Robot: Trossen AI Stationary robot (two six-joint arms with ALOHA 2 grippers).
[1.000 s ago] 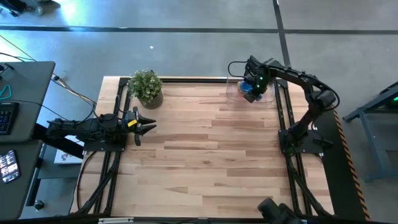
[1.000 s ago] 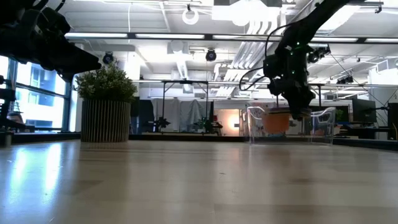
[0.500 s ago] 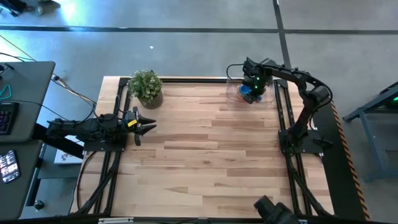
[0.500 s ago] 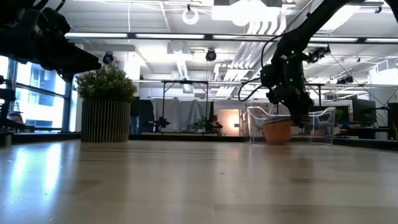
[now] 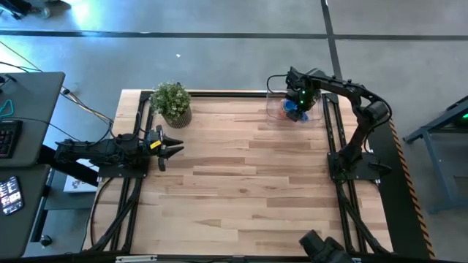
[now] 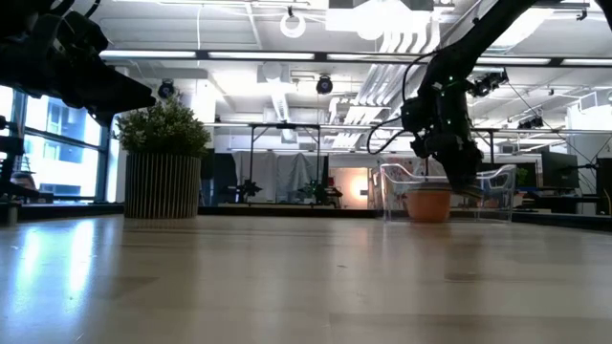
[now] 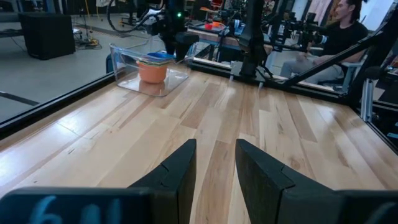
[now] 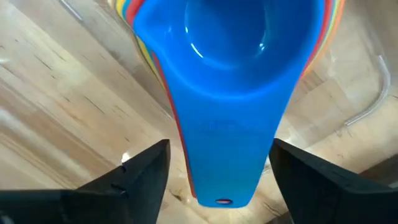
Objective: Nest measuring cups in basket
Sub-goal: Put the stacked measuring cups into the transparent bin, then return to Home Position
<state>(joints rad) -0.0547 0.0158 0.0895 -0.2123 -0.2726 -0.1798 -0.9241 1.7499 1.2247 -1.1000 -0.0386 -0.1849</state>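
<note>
The wooden bench [image 5: 234,183] is seen from above with the potted plant [image 5: 172,102] set at its far left and the clear basket [image 5: 276,108] at its far right corner. The left claw [image 5: 172,148] is held open above the bench's left edge, well apart from the basket, while the right claw [image 8: 214,180] is spread open just over the basket, its fingers [image 8: 140,171] standing on either side of the top handle without touching it. The measuring cups [image 8: 233,37] are nested inside the basket, the blue one uppermost and orange, yellow and red rims showing beneath it.
</note>
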